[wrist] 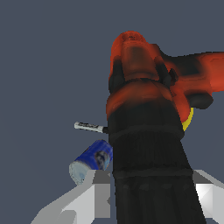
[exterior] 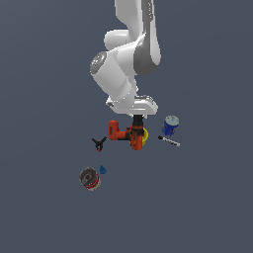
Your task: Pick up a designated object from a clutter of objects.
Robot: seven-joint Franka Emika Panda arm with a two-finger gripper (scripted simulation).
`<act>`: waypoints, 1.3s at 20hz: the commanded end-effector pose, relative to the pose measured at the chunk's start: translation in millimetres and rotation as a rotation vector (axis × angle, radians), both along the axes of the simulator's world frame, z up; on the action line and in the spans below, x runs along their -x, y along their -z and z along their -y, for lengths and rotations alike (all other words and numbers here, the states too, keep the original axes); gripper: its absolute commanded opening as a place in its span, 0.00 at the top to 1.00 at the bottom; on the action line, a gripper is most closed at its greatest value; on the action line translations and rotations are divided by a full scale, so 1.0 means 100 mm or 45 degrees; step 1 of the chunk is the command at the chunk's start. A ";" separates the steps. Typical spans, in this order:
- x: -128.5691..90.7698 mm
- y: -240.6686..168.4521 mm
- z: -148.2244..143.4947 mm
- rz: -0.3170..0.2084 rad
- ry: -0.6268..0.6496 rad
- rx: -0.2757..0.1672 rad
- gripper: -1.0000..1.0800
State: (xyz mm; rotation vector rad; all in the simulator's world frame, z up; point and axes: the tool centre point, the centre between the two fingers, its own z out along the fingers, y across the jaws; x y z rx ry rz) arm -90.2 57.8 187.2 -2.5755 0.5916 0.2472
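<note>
The designated object, a red-orange and black power drill [exterior: 124, 134], lies in the middle of the clutter of objects, directly under the arm's hand. My gripper [exterior: 138, 130] reaches down onto its dark end. In the wrist view the drill [wrist: 144, 87] fills the picture, and its black part runs between the two grey fingers [wrist: 97, 192]. The fingers stand open around it, so the gripper [wrist: 151, 192] is not yet shut on it. Whether the drill still rests on the floor I cannot tell.
A yellow bowl [exterior: 145, 133] peeks out from behind the drill. On the exterior view's right are a blue can [exterior: 170, 126] and a black marker [exterior: 169, 142]. On the left are a black clamp [exterior: 99, 143], a small blue bit [exterior: 103, 169] and a red-banded can [exterior: 90, 178].
</note>
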 end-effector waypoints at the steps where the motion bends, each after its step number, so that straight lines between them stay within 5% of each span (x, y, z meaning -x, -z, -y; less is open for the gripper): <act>1: -0.02 -0.22 0.02 0.008 0.000 0.003 1.00; 26: -0.18 -2.74 0.22 0.009 0.001 0.004 1.00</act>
